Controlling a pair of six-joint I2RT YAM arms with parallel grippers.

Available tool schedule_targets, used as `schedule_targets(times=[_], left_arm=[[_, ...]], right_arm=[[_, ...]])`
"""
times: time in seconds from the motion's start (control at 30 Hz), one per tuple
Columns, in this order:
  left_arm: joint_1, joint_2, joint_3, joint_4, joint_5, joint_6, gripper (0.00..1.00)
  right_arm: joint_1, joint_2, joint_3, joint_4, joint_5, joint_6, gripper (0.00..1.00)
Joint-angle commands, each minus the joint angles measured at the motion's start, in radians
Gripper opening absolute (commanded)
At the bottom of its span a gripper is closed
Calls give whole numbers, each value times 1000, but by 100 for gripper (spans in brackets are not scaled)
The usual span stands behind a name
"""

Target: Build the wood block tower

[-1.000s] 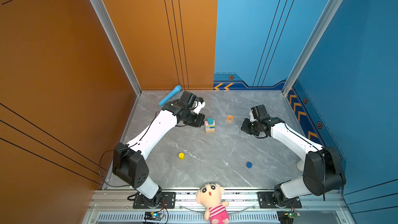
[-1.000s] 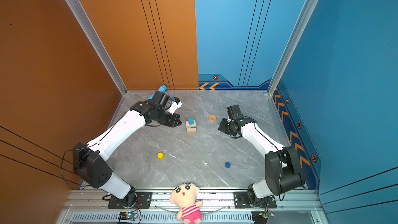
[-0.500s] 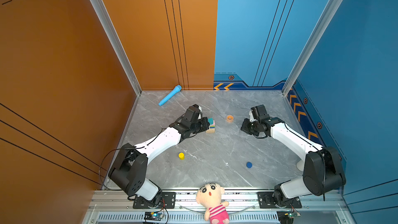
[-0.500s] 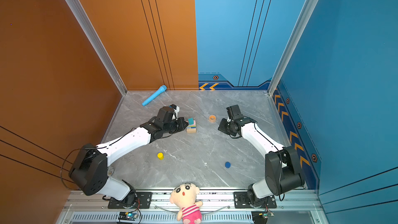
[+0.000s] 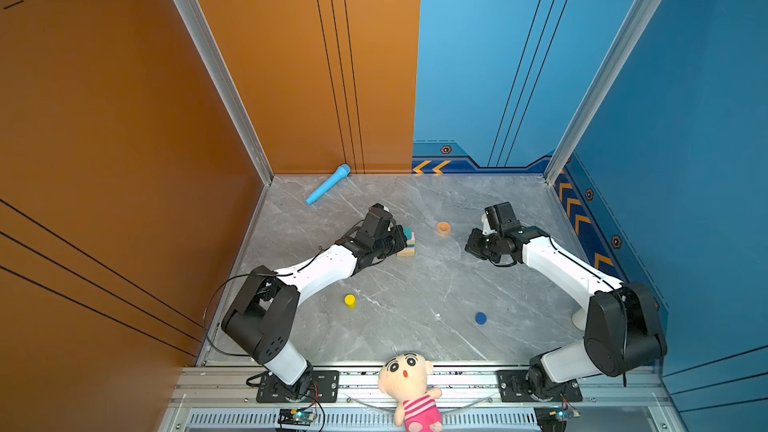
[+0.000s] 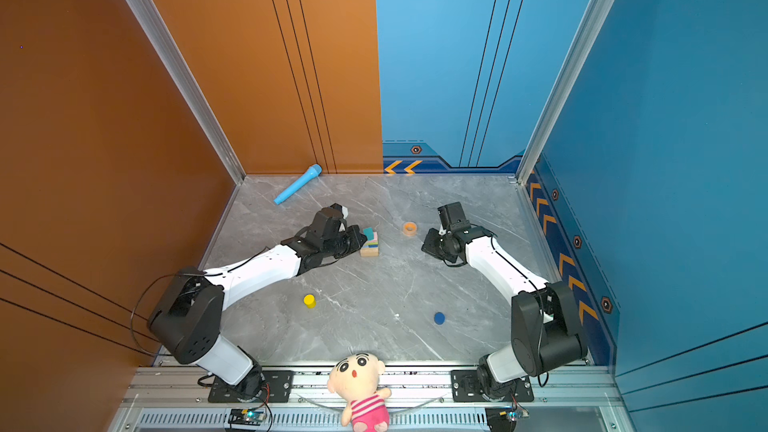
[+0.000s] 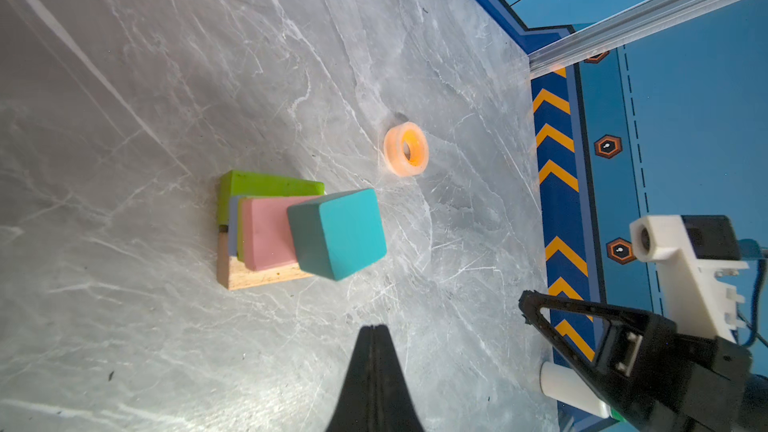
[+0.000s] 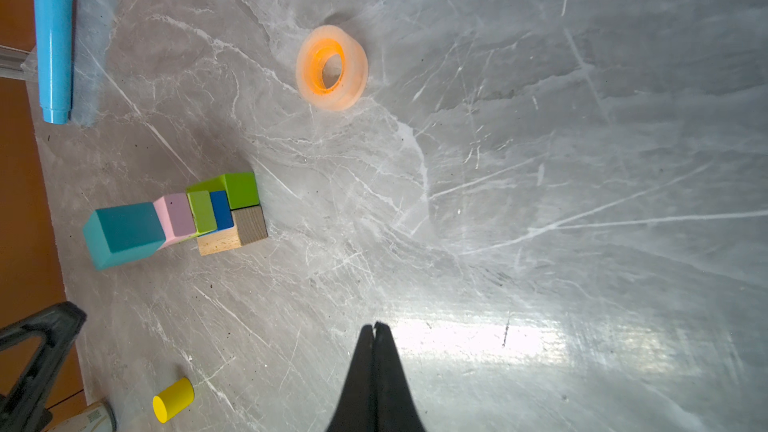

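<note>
In a top view the wood block tower (image 5: 408, 244) stands on the desk (image 5: 415, 292), just beside the left tool (image 5: 402, 238). Left wrist: that tool's 2 jaws are pressed together, holding nothing. Right wrist: the right tool (image 8: 376, 328) is likewise closed and empty, apart from the tower.

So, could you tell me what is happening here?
The arms are building a wood block tower, now topped by a teal cube. Both grippers are shut and empty: the left gripper beside the tower, the right gripper near the orange tape ring. A yellow cylinder and a dark blue cylinder lie loose.
</note>
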Motion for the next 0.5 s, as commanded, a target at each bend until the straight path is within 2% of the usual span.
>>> schedule_targets(times=[0.0, 0.47], left_arm=[[-16, 8, 14, -22, -29, -3, 0], [-24, 51, 64, -61, -50, -5, 0]], right_arm=[[-6, 12, -4, -4, -1, -17, 1], [-19, -4, -27, 5, -4, -14, 1]])
